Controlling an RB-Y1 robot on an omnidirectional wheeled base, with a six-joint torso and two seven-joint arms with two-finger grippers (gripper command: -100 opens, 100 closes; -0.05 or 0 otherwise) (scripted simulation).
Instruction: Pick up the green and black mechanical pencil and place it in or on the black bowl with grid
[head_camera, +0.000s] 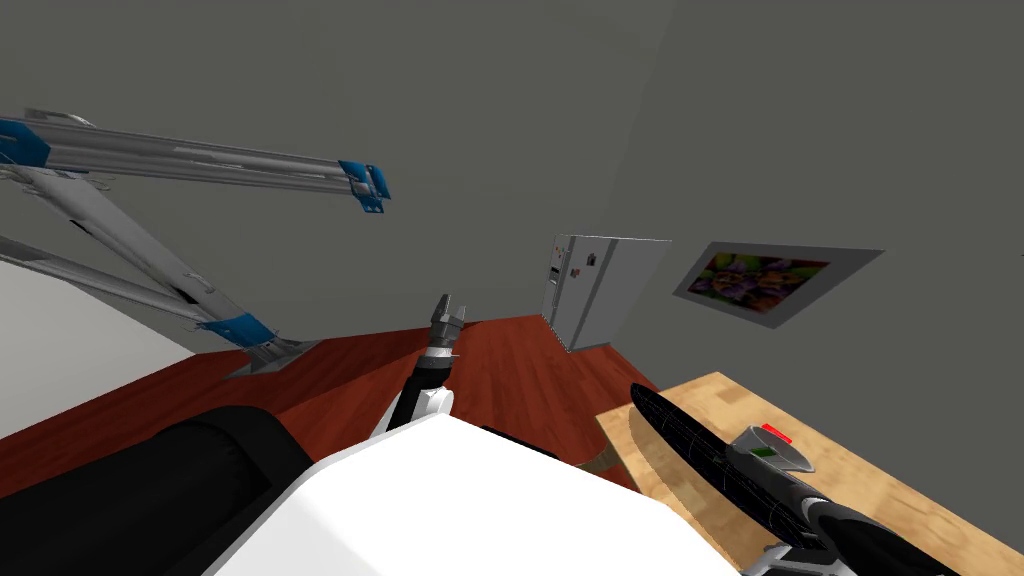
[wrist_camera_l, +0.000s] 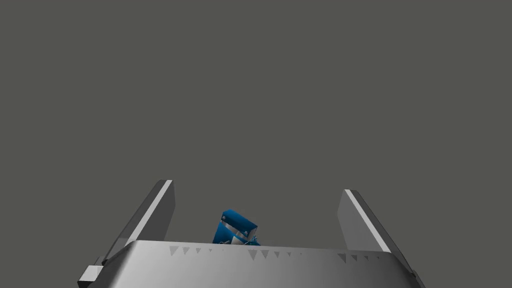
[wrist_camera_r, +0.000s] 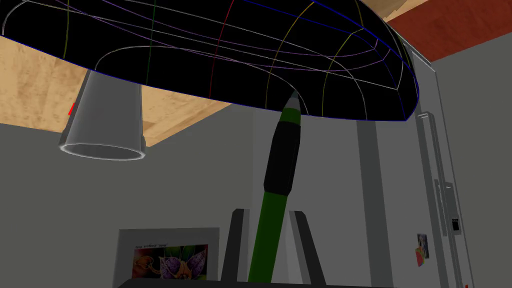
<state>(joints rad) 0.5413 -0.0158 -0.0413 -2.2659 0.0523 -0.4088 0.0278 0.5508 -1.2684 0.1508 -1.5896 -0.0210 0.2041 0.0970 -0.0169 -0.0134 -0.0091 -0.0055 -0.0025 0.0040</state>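
Gripping pencil (wrist_camera_r: 280, 165), right end effector (wrist_camera_r: 269, 211) by black bowl (wrist_camera_r: 200, 50) on wooden table (wrist_camera_r: 30, 90), left end effector (wrist_camera_l: 258, 186) spread apart, grey walls (head_camera: 500, 120)

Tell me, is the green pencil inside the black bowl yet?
Not yet: the right gripper is shut on the pencil, whose tip points at the bowl, near its edge.

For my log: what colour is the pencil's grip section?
Black. The pencil shows best in right wrist view.

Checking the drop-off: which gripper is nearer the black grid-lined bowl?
Right. The right gripper, shut on the green and black mechanical pencil, holds its tip at the black grid-lined bowl; the left gripper is open above the red-brown floor, far off.
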